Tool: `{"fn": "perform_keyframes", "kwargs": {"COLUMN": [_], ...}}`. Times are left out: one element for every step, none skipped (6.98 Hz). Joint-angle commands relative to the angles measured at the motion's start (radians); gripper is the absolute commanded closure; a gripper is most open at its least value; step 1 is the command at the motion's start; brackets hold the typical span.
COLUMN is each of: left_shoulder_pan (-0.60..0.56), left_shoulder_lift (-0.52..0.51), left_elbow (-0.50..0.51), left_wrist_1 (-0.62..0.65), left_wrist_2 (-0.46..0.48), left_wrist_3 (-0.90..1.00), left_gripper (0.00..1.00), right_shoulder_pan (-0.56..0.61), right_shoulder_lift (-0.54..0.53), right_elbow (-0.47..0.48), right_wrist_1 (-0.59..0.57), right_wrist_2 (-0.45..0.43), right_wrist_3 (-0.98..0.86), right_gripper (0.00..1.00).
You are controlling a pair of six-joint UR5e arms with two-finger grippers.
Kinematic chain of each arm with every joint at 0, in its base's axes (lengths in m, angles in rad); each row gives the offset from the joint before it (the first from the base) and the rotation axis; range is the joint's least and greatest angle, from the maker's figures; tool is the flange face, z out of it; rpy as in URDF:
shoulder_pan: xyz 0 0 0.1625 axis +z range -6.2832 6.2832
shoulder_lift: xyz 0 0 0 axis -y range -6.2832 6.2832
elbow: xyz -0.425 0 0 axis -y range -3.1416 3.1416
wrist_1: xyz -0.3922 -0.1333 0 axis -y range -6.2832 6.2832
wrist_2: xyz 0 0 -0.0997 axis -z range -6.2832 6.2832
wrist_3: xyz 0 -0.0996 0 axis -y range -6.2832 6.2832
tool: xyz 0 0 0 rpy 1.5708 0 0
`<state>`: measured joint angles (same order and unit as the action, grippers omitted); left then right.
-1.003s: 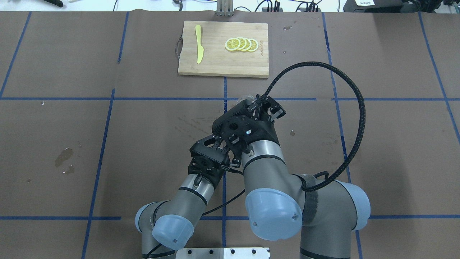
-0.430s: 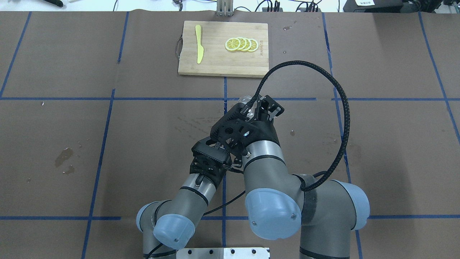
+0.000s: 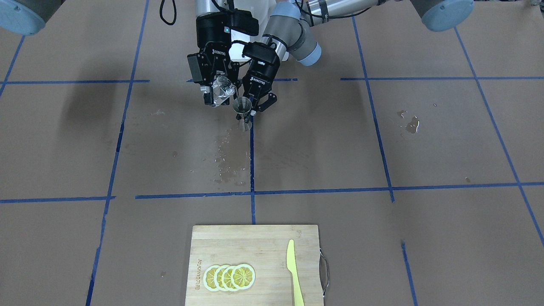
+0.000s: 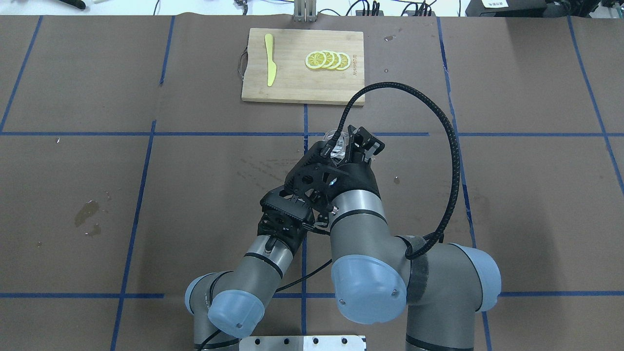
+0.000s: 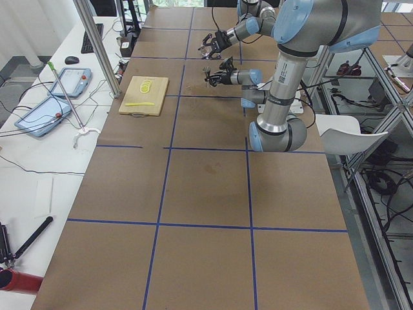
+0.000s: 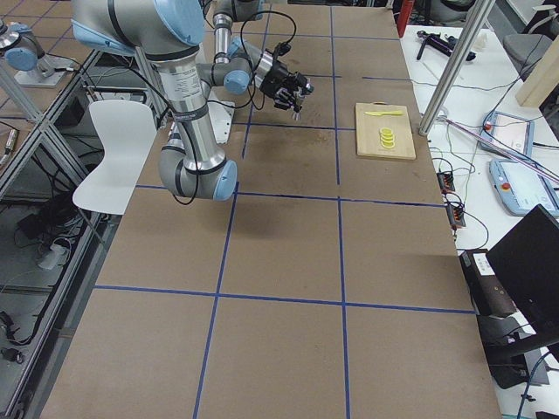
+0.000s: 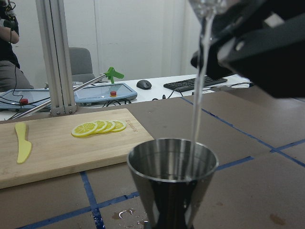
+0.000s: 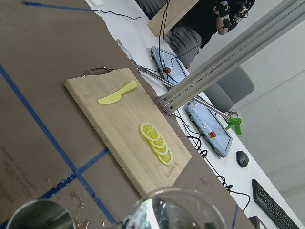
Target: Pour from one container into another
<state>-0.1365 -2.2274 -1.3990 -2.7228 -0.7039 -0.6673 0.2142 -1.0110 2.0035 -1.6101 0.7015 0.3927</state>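
Overhead exterior view: the right arm's wrist and a looping black cable (image 4: 390, 85) stand in the way of the pour. The jigger is hidden under them, and only a sliver of glass shows past the wrist.

Others around (all well apart from the arms):
- wooden cutting board (image 3: 263, 250) at the desk's far edge from the robot
- four overlapping lemon slices (image 3: 229, 277) on it
- yellow knife (image 3: 294, 272) lying flat on the board beside them, not touching

Surface: brown-covered desk (image 3: 382, 140) marked into squares by blue tape lines (image 3: 323, 190). Scattered droplets (image 3: 225, 161) lie on the cover just below the arms. A separate wet patch (image 3: 411, 125) sits off to the right in the front-facing view.

Room: beyond the board there is a white bench with a keyboard (image 7: 198, 82), a mouse (image 7: 143, 84) and tablet pendants (image 7: 102, 91), and an aluminium post (image 7: 53, 57) rises at its edge.

Task things:
- right tool (image 3: 217, 91) is clamped on the glass cup (image 3: 222, 90), which is tipped hard over with its lip toward the jigger
- left tool (image 3: 251, 109) grips the steel jigger (image 3: 243, 111) about its waist, upright, wide mouth up, off the desk
- the cup sits just above and beside the jigger's mouth, close but not touching
- in the left wrist view a thin clear stream (image 7: 200, 86) falls from the lip into the jigger's bowl
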Motion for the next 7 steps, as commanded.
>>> {"fn": "perform_keyframes", "kwargs": {"left_shoulder_pan": [0.000,0.000,0.000,0.000,0.000,0.000,0.000], "left_shoulder_lift": [0.000,0.000,0.000,0.000,0.000,0.000,0.000], "left_elbow": [0.000,0.000,0.000,0.000,0.000,0.000,0.000], "left_wrist_1": [0.000,0.000,0.000,0.000,0.000,0.000,0.000], "left_wrist_2": [-0.008,-0.012,-0.012,-0.012,-0.012,-0.012,-0.012], "left_wrist_3": [0.000,0.002,0.002,0.002,0.000,0.002,0.002], "left_gripper": [1.00,1.00,1.00,1.00,1.00,1.00,1.00], "right_shoulder_pan": [0.002,0.002,0.002,0.004,0.005,0.005,0.005], "right_shoulder_lift": [0.008,0.012,0.017,0.020,0.032,0.040,0.042], "right_elbow": [0.000,-0.002,-0.003,-0.006,-0.008,-0.008,-0.008], "right_wrist_1": [-0.017,-0.018,-0.018,-0.022,-0.052,-0.076,-0.076], "right_wrist_2": [-0.023,-0.023,-0.025,-0.025,-0.034,-0.052,-0.054], "right_wrist_3": [-0.050,-0.064,-0.075,-0.078,-0.080,-0.100,-0.126], "right_gripper": [1.00,1.00,1.00,1.00,1.00,1.00,1.00]}}
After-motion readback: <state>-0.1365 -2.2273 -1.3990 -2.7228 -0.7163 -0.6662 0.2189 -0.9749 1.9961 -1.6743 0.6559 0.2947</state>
